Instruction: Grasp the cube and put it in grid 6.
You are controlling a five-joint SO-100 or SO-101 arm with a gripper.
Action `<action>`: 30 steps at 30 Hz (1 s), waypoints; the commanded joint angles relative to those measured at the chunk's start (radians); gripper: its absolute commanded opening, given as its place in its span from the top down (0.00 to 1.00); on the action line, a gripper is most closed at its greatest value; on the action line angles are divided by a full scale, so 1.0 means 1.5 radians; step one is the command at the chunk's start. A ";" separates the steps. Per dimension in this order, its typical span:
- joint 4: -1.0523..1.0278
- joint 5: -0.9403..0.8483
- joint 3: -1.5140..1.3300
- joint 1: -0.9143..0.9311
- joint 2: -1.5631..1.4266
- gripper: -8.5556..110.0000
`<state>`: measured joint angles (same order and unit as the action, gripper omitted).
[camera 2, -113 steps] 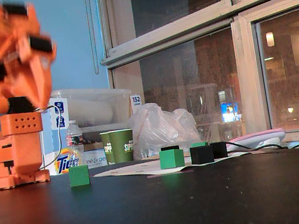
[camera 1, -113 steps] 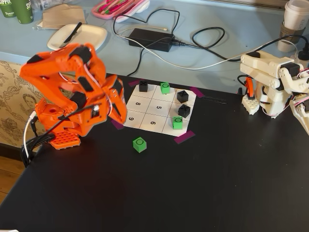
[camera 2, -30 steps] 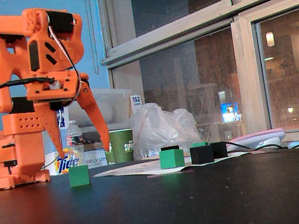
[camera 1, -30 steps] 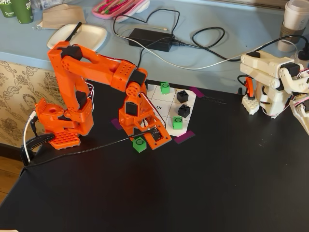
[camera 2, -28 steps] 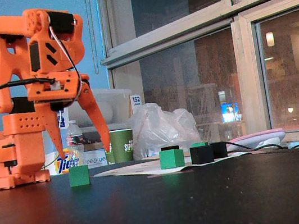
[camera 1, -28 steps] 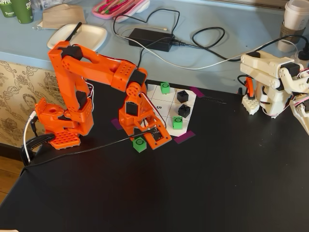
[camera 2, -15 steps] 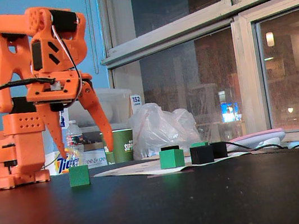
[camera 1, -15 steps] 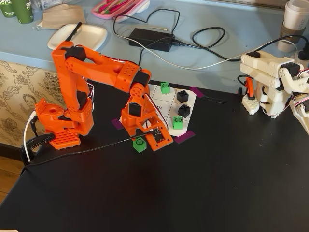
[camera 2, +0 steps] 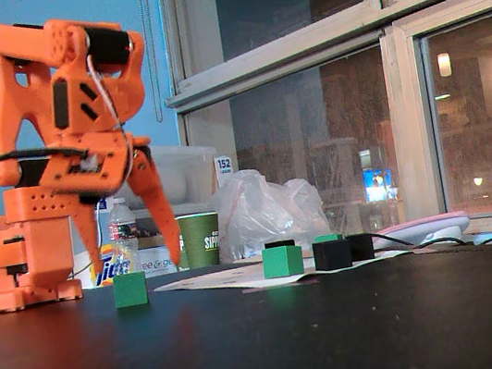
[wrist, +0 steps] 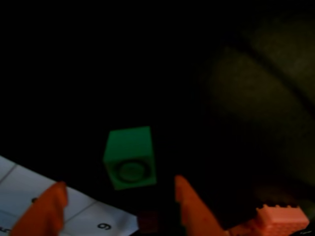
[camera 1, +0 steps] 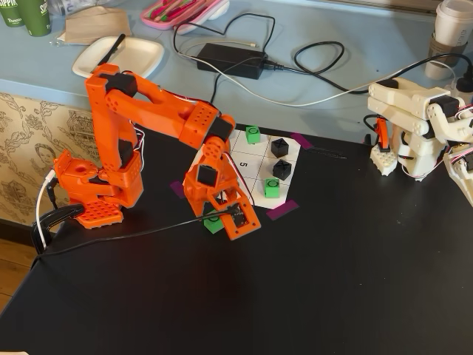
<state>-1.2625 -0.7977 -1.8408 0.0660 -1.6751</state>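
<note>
arm [camera 1: 151,111] bent low over black table [camera 1: 310,281] | my gripper [wrist: 118,201], fingers spread apart and empty, hovers above the cube [wrist: 130,157] | in the wrist view the cube lies at 12 o'clock from the fingertips, off the paper sheet [wrist: 29,196] | bright green, black ring on top, resting flat on the table
</note>
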 commanded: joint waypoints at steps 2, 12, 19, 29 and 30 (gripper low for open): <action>0.015 -0.008 0.010 0.002 -0.002 0.63; 0.080 -0.013 -0.043 -0.012 -0.005 0.63; 0.124 -0.024 -0.083 -0.019 -0.010 0.68; 0.157 0.039 -0.093 -0.054 -0.047 0.93; 0.147 0.049 -0.082 -0.063 -0.050 0.93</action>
<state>-1.0232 -0.7517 -2.0080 0.0000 -1.7012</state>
